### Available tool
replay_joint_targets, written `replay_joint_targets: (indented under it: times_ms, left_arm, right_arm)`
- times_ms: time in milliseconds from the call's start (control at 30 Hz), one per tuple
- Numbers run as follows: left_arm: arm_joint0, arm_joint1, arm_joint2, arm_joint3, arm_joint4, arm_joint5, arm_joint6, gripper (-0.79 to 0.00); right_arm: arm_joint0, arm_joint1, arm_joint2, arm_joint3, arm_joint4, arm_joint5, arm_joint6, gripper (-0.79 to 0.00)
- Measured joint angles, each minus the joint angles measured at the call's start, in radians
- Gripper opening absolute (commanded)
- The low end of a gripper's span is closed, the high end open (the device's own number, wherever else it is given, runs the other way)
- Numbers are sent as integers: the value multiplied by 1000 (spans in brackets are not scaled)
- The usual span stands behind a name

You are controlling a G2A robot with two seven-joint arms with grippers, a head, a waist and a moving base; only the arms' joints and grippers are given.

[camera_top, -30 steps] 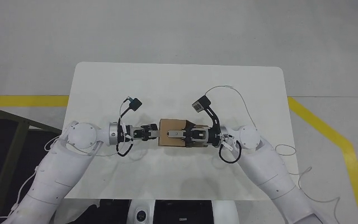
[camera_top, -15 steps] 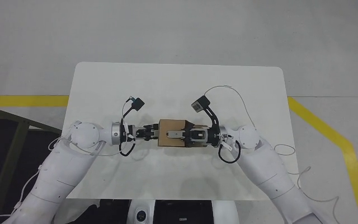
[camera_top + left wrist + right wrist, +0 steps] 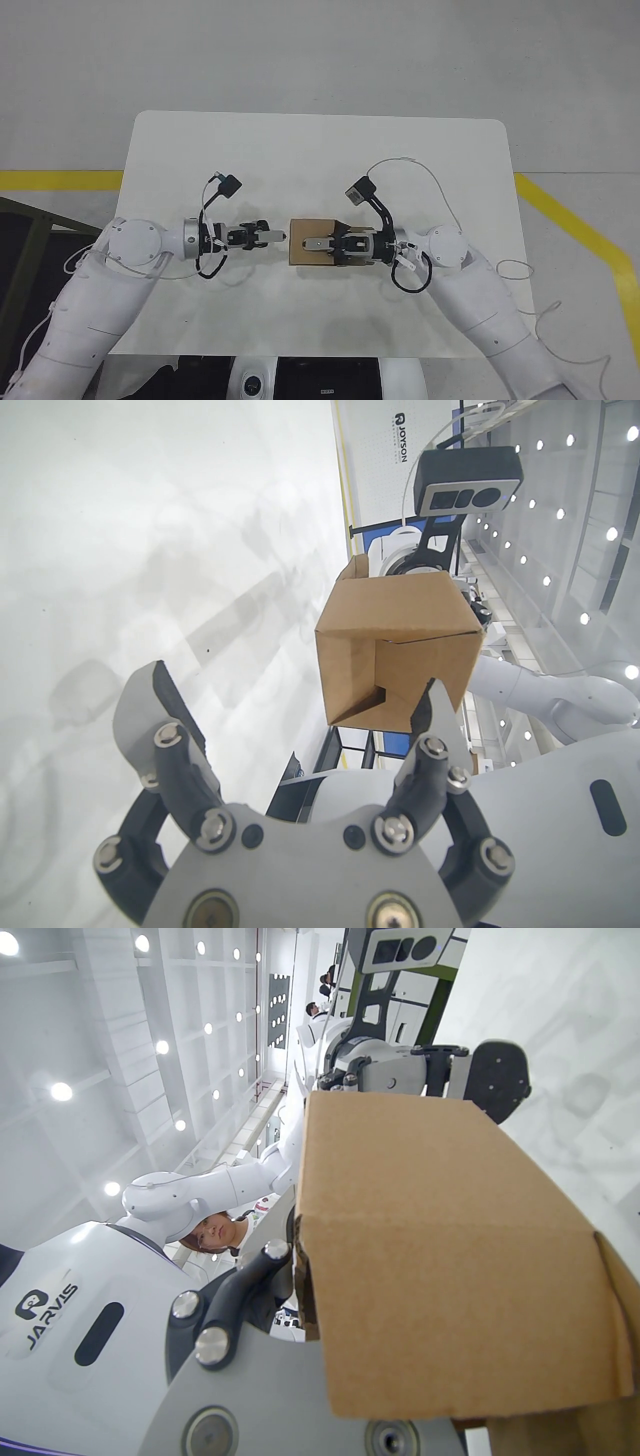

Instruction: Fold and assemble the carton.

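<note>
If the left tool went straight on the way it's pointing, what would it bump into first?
Most likely the carton: its folded end faces the open left tool across a small gap, though depth is hard to judge.

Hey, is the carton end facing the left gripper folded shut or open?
Folded shut: the flaps on that end of the carton lie flat and overlap, leaving only a small notch.

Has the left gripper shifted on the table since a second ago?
Yes. The left gripper has drawn back from the brown cardboard carton, toward the left edge of the white table, leaving a gap.
</note>
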Motion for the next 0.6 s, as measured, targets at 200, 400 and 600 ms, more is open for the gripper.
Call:
replay_joint_targets:
  times_ms: [200,400,600]
  left_arm:
    - [0,-2,18,-15,24,4,-6,0]
    - [-8,10,-4,-50,174,-6,-20,0]
    - [2,29,-59,-103,276,-61,-81,0]
  right_arm:
    - [6,-2,-5,5,-6,0,1,-785]
    - [12,4,-8,26,-80,37,23,-785]
    - [12,2,-36,76,-132,61,17,-674]
